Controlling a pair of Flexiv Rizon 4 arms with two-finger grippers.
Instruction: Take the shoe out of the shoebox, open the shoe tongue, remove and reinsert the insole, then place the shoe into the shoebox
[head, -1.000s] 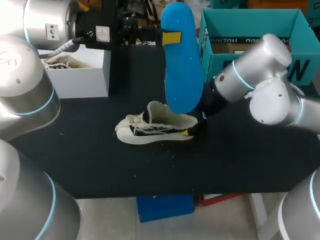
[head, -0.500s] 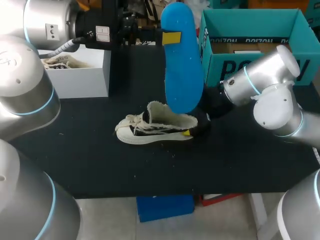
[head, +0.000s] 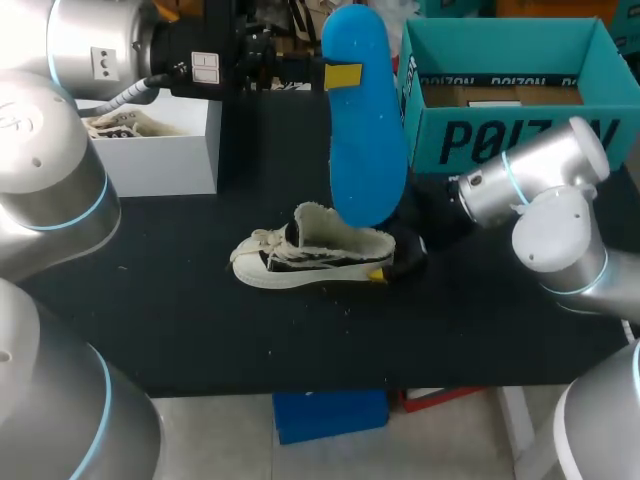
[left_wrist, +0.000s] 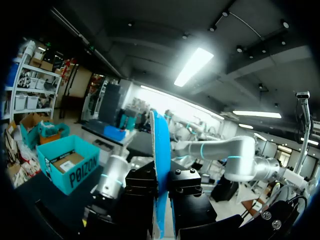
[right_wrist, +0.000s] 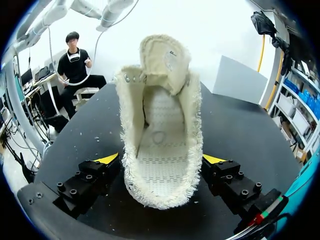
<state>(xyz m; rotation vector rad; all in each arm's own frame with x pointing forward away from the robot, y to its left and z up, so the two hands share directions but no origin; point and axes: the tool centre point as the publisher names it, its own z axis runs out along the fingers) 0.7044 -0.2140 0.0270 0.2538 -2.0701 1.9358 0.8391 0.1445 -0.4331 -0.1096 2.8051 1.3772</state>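
The teal shoebox (head: 500, 140) stands open at the far right corner of the black surface (head: 180, 310). It carries large dark lettering on its front wall and a band of smaller print inside its far wall. It has cardboard walls, square corners and a brown floor.

The shoe (head: 310, 260) lies near the middle of the surface, toe toward the left edge and heel toward the right. It is cream canvas with frayed edges, dark side panels and a pale rubber sole.

The left pincer (head: 338, 75) is pinching the blue insole (head: 365, 130), which stands upright above the shoe and shows its smooth, rounded face. The left wrist view shows that insole (left_wrist: 159, 150) edge-on as a thin blue blade, clamped between the black blocks of the left pincer (left_wrist: 161, 186), with the shoebox (left_wrist: 67, 165) beyond it.

The right pincer (head: 396, 264) sits low at the heel. Only the right wrist view looks into the shoe (right_wrist: 160, 145). There the tongue is folded up, a small tag (right_wrist: 172, 52) on it is too small to read, and the footbed is woven and bare. The right pincer (right_wrist: 161, 159) is spread wide, a yellow tip just beside each frayed side.

At the far left corner, a white box (head: 170, 145) holds another laced shoe (head: 115, 122).
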